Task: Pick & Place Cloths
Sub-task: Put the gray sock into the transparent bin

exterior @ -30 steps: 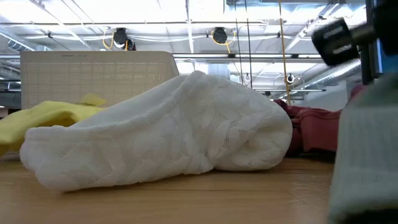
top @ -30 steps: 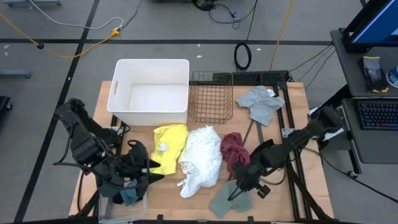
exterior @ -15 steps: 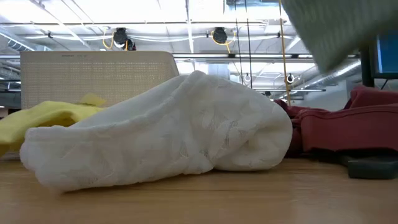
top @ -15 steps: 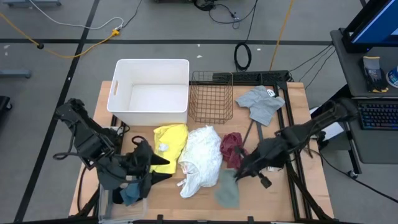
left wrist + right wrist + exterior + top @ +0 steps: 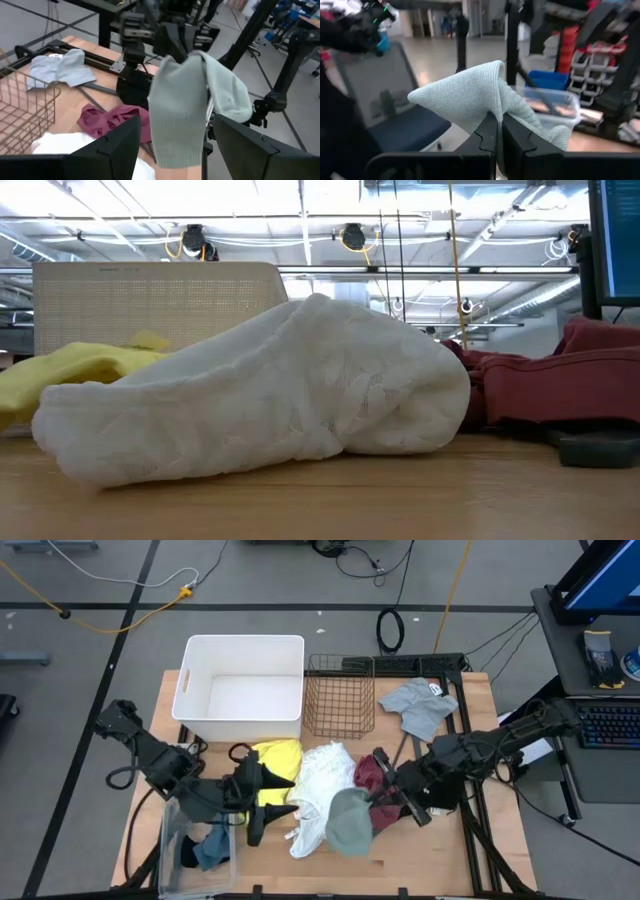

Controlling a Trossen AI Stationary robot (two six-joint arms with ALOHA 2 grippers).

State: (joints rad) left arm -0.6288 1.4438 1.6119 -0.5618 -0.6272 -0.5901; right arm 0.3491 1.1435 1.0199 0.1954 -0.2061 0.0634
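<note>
- Right gripper (image 5: 385, 798) is raised over the table's front middle, fingers pinched tight on the sage green cloth (image 5: 349, 823); in the right wrist view the fabric (image 5: 485, 100) is nipped between the two closed fingers (image 5: 487, 137) and drapes off to both sides.
- The sage green cloth hangs clear of the tabletop, just beside the white cloth (image 5: 322, 790) and in front of the maroon cloth (image 5: 373, 775).
- Left gripper (image 5: 268, 798) is spread wide, holding nothing, pointing toward the hanging sage green cloth; in the left wrist view that cloth (image 5: 182, 110) sits in the gap between the two parted fingers (image 5: 110, 147), not touched by them.
- Yellow cloth (image 5: 275, 765) lies flat left of the white one, partly under the left gripper.
- Grey cloth (image 5: 420, 705) lies at the table's far right, beside the wire basket (image 5: 340, 695).
- White bin (image 5: 243, 690) stands at the far left of the table, next to the basket.
- A teal cloth (image 5: 208, 848) sits in a clear container (image 5: 170, 850) at the front left corner.
- Low view: white cloth (image 5: 270, 405) fills the middle, yellow (image 5: 70, 370) behind left, maroon (image 5: 560, 385) right.
</note>
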